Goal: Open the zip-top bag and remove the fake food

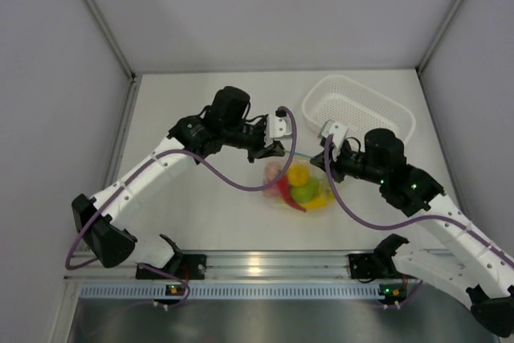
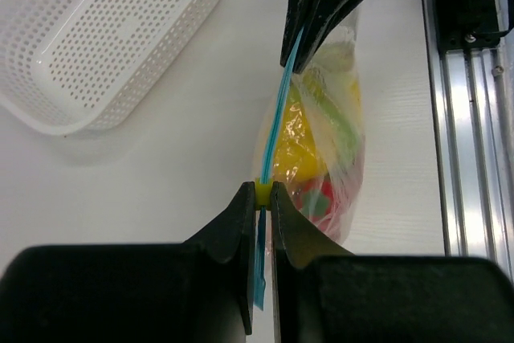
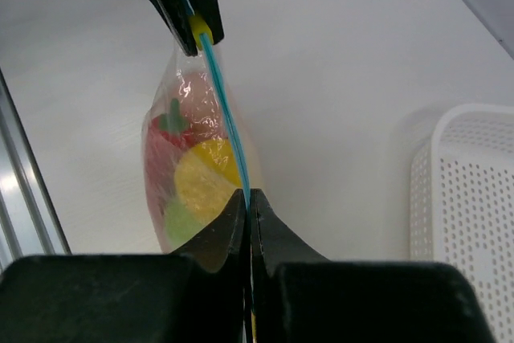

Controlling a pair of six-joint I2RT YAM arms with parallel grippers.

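Zip-top bag (image 1: 299, 182) was held between both grippers, mid-table (image 1: 209, 214) toward the near edge.
White basket (image 1: 357, 106) sat by the far right corner; left gripper (image 2: 263, 198) was clamped on the yellow slider (image 2: 263, 191), right gripper (image 3: 246, 202) pinched the blue zip strip's (image 3: 229, 146) other end; fake food (image 3: 197, 182) lay inside. Opening seemed in hand, calling for the slider to be drawn along. No writing was legible.

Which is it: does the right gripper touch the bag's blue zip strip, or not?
Touching. The right wrist view shows the blue zip strip running in between the shut tips of the right gripper, no gap.
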